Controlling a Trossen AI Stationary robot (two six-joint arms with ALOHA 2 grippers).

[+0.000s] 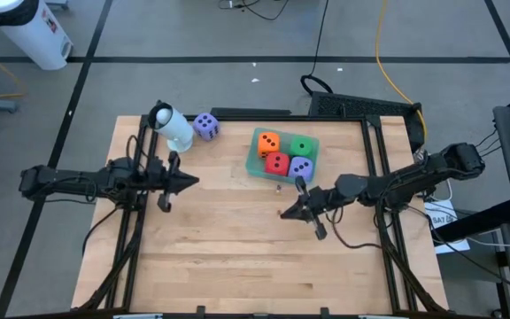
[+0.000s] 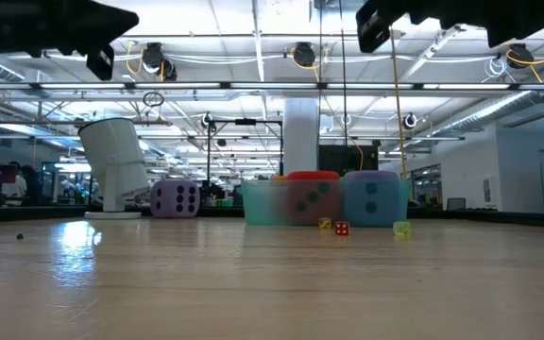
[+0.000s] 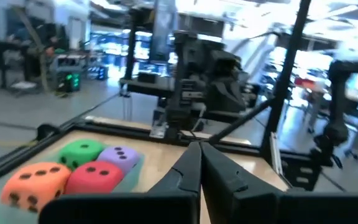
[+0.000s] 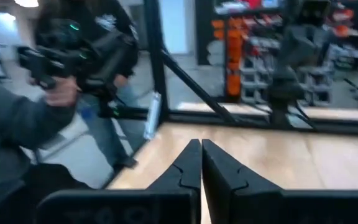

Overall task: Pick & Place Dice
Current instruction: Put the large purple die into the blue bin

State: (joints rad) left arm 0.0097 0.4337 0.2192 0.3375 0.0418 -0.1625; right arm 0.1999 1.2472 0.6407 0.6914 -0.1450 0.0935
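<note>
A: Sitting packed together in the translucent pale-green plastic tray (image 1: 257, 162) near the far middle of the light wooden tabletop (image 1: 237, 248): the orange foam cube with black pips (image 1: 268, 142), the green foam cube (image 1: 302, 147), the red foam cube (image 1: 277, 163) and one purple foam cube (image 1: 301, 167). Filling the tray wall to wall, probably so as to keep the soft cubes from rolling

B: Resting outside it, though, well apart to the left: the second purple foam cube (image 1: 206, 126), just beside the white tilted cylindrical cup (image 1: 173, 127). Likely waiting as the last piece to be collected

A: Hovering above the tabletop near the left edge: the left gripper (image 1: 187, 182), dark fingers (image 3: 185, 171) pressed fully together, gripping nothing. Pointing toward the right arm across the table, with the tray off to the left in its wrist view

B: Hanging just in front of the tray: the right gripper (image 1: 285, 213), fingers (image 4: 213, 168) likewise closed tip to tip, carrying nothing. Looking like a resting pose for both arms, not a reach

A: Lying on the wood by the tray's front wall: a few tiny dice, a yellow one (image 2: 325, 224), a red one (image 2: 342, 228) and a pale green one (image 2: 402, 229). Too small for these fingers, seemingly stray

B: Standing beyond the table in the right wrist view: a person in a grey sleeve (image 4: 17, 124)
</note>
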